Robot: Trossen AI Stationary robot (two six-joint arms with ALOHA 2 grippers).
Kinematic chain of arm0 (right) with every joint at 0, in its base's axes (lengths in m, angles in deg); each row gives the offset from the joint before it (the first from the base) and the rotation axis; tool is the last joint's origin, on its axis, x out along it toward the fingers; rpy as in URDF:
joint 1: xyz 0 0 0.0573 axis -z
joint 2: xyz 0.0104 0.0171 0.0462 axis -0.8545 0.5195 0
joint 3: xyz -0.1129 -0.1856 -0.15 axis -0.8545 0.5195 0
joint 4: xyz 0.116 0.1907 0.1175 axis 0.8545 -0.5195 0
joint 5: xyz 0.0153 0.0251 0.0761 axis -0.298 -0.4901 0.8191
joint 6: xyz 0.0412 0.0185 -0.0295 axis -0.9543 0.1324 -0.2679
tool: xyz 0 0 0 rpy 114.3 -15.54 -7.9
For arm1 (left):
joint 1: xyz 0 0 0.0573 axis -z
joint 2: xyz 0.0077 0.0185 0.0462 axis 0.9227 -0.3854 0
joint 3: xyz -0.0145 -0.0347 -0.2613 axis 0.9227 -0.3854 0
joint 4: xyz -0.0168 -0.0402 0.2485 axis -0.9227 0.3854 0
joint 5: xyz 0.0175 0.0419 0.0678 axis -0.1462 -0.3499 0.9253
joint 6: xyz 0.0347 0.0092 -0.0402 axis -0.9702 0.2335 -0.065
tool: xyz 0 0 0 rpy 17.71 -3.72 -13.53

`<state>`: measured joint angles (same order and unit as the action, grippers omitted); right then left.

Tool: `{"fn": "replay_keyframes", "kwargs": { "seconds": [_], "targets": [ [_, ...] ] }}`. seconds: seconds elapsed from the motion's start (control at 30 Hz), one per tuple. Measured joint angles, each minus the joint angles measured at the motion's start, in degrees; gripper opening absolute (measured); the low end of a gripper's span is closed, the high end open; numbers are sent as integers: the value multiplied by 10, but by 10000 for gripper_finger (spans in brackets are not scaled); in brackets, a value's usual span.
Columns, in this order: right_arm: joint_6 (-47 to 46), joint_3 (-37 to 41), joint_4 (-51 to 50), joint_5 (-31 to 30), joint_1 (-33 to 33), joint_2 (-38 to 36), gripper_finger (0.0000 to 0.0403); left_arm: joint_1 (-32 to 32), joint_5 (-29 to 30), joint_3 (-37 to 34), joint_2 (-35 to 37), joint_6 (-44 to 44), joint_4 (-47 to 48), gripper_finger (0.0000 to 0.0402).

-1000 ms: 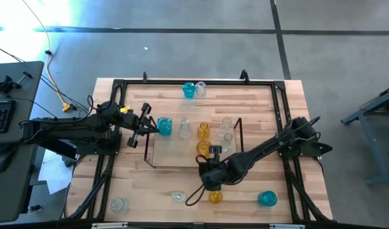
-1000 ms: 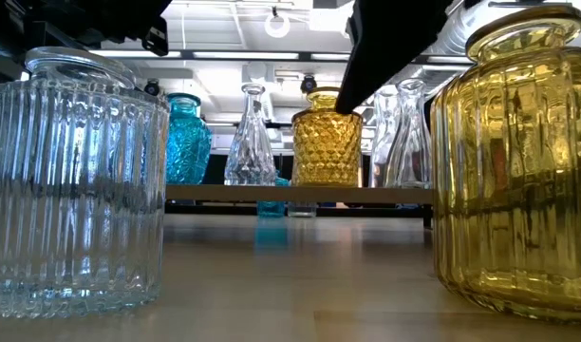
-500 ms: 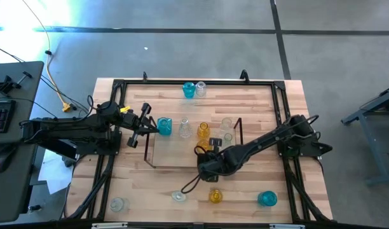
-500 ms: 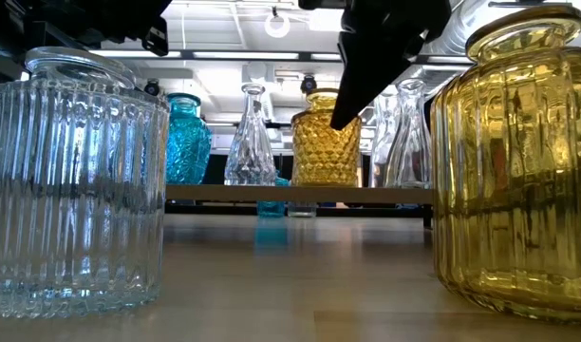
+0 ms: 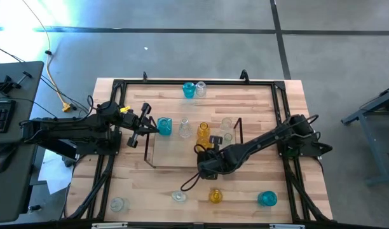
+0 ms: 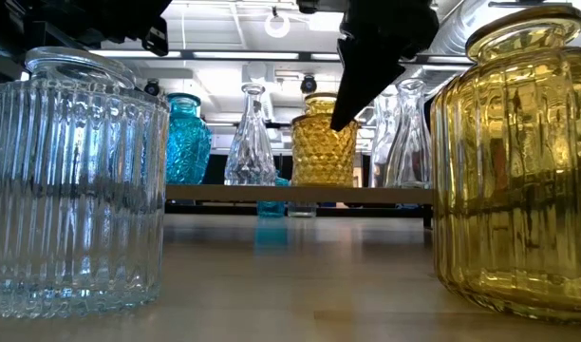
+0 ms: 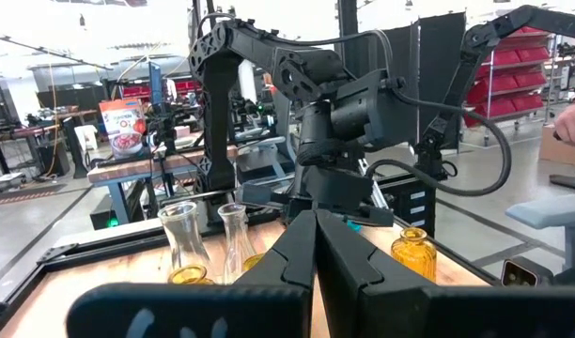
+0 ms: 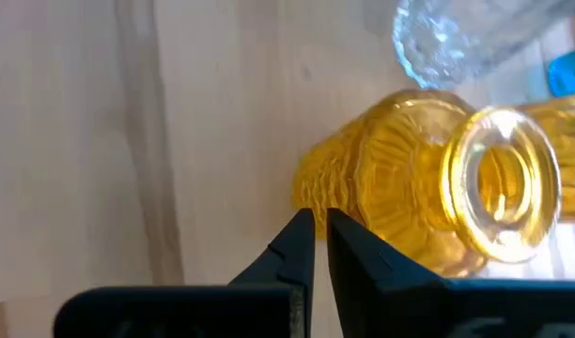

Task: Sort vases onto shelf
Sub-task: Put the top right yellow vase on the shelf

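The shelf (image 5: pixel 175 154) lies mid-table with several vases standing on it: blue (image 5: pixel 164 126), clear (image 5: pixel 184 128), amber (image 5: pixel 203 131) and clear ones (image 5: pixel 227 124) by its right end. A second amber vase (image 8: pixel 410 188) stands on its base near the shelf's front edge. My right gripper (image 8: pixel 314 225), shut, slants down beside that vase's lower body; in the low view its tip (image 6: pixel 334 122) shows in front of the amber vase (image 6: pixel 324 152). My left gripper (image 5: pixel 147 127) hovers shut at the shelf's left end, holding nothing. My right gripper's shut fingertips (image 8: pixel 297 230) stand right at the lower side (image 8: pixel 330 192) of the amber vase, coming slanting down from the table's near right. Whether they touch the glass cannot be told. The vase stands upright on the shelf.
On the table in front of the shelf stand a clear vase (image 5: pixel 118 203), another clear one (image 5: pixel 177 196), an amber one (image 5: pixel 215 196) and a blue one (image 5: pixel 266 198). A blue (image 5: pixel 189 90) and a clear vase (image 5: pixel 200 88) stand by the far edge. A black frame (image 5: pixel 118 86) edges the table.
My right gripper has moved away from the amber vase on the front of the table, toward the far edge and slightly left, up to the amber vase at the shelf's front. It has stayed shut and turned a little.
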<state>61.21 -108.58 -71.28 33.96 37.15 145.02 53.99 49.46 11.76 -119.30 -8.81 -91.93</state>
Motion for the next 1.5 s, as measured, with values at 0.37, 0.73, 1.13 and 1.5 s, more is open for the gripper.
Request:
{"fn": "replay_keyframes", "kwargs": {
  "seconds": [0.37, 0.73, 1.13, 1.5],
  "targets": [
    [-8, -6, -16, -13, -2, 0, 16, 0, 0, 0, 0, 0, 0, 0],
    [19, -10, 27, -4, 5, 0, 16, 0, 0, 0, 0, 0, 0, 0],
    [49, -10, 20, 3, 1, -6, 16, 0, 0, 0, 0, 4, 3, 0],
    [49, -10, -12, -35, -64, -124, 1, 0, 0, 0, 0, 4, 4, 0]
  ]
}}
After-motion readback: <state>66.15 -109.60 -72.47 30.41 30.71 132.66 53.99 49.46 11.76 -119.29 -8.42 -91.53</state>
